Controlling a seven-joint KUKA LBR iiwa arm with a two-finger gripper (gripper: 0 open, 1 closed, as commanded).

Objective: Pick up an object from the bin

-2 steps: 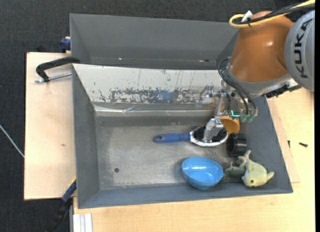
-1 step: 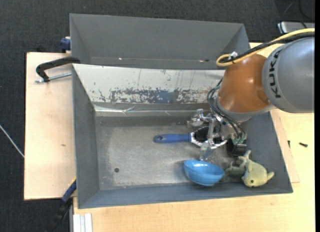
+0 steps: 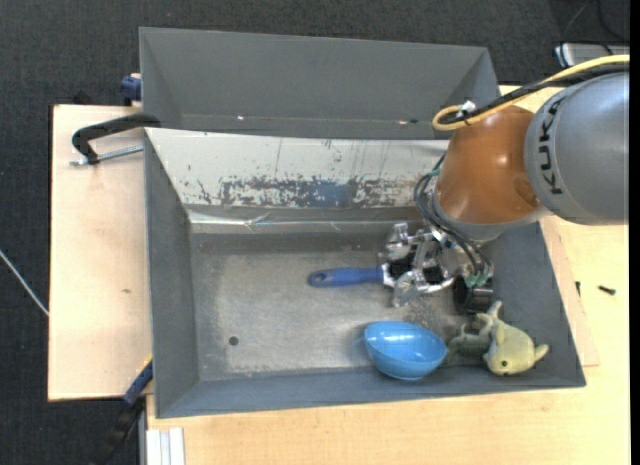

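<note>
My gripper (image 3: 412, 268) is low in the right half of the bin, just above the floor. A blue-handled tool (image 3: 345, 276) lies flat on the floor, its handle pointing left and its right end running in under the gripper. Just in front of the gripper, by the bin's front wall, sits a light blue rounded bowl-like thing (image 3: 403, 348). A small yellow-green plush animal (image 3: 508, 350) lies in the front right corner, to the right of the blue one.
A small dark thing (image 3: 470, 296) sits beside the gripper on its right, partly hidden. The arm's orange cover hangs over the bin's right side. The left half of the floor is bare metal.
</note>
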